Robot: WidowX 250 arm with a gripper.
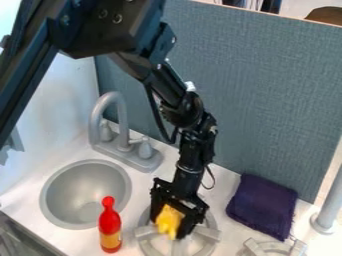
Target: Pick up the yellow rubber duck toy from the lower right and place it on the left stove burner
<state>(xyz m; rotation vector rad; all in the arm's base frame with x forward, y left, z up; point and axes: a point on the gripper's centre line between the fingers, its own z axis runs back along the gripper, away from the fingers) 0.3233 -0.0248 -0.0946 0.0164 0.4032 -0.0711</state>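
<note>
Yellow obj: lumpy, narrower end down, approx upright. Held in tool w/ top partly hidden, over grey burner. Exact shape unclear.

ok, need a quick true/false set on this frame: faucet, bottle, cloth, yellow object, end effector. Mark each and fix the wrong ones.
1. The faucet stands behind the sink. True.
2. The red bottle lies on its side. False: it stands upright.
3. The yellow object is between the fingers of the end effector. True.
4. The purple cloth is in the sink. False: it's on the counter, by the back panel.
</note>
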